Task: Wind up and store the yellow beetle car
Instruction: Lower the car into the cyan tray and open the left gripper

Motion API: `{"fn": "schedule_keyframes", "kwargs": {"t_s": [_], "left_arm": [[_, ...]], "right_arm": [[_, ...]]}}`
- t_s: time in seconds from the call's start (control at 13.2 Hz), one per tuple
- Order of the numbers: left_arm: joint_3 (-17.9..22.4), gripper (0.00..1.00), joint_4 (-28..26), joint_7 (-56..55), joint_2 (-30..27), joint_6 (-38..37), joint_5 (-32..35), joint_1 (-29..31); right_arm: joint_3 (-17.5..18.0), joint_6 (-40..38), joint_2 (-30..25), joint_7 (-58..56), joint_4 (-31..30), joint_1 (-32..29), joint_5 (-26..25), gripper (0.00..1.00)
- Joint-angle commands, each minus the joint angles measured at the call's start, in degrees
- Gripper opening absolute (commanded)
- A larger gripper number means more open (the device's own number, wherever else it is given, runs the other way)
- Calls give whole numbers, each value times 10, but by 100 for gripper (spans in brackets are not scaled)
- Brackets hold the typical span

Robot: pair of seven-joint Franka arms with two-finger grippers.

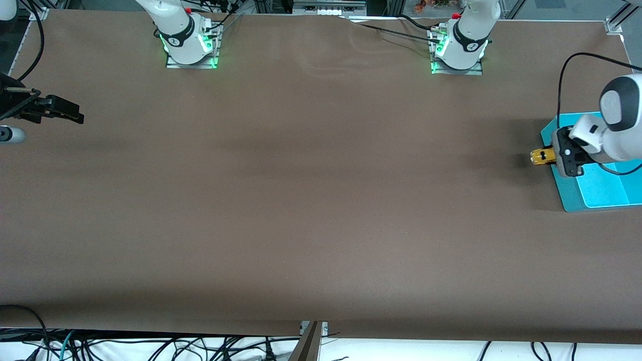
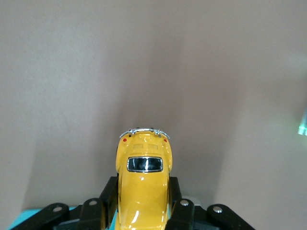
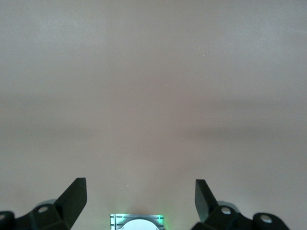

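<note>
Check the left gripper [image 1: 550,156] first: its black fingers [image 2: 109,196] are pinched on the small glossy yellow beetle-shaped toy car [image 1: 541,157], one on each flank. You see the grip best in the left wrist view, where the car [image 2: 143,182] sits between the fingers, with its dark window, two red lamps and chrome bumper sticking out past the fingertips.

The front view adds what the wrist cam lacks: the gripper is at the edge of a turquoise plastic bin [image 1: 602,193] at the left arm's end of the table, w/ the car pointing out over the brown table cover [image 1: 301,200] just beside that edge. The wheels do not touch the cover. The wrist cam catches only a turquoise sliver under the fingers.

The right gripper [image 1: 67,113] waits over the right arm's end of the table, jaws spread wide, nothing between them. The right wrist view shows both fingertips [image 3: 74,196] apart over bare cover, plus the green-lit base plate [image 3: 136,222].

Surface: matte brown sheet, slightly rippled between the two arm bases [image 1: 188,42]. Room: loose black cables [image 1: 150,348] run below the table's near edge; alu frame along the base side.
</note>
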Motion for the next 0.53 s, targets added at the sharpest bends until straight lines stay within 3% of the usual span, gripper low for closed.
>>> {"fn": "schedule_keyframes", "kwargs": {"t_s": [0.0, 0.15, 0.45], "left_arm": [[1, 16, 9, 56, -1, -17, 58, 58], [1, 16, 1, 87, 4, -1, 95, 112], [1, 17, -61, 162, 28, 149, 108, 191]], "right_arm": [[-7, -6, -4, -2, -1, 7, 8, 100], [-8, -5, 5, -7, 7, 7, 7, 100], [-6, -8, 11, -6, 19, 8, 9, 100]]}}
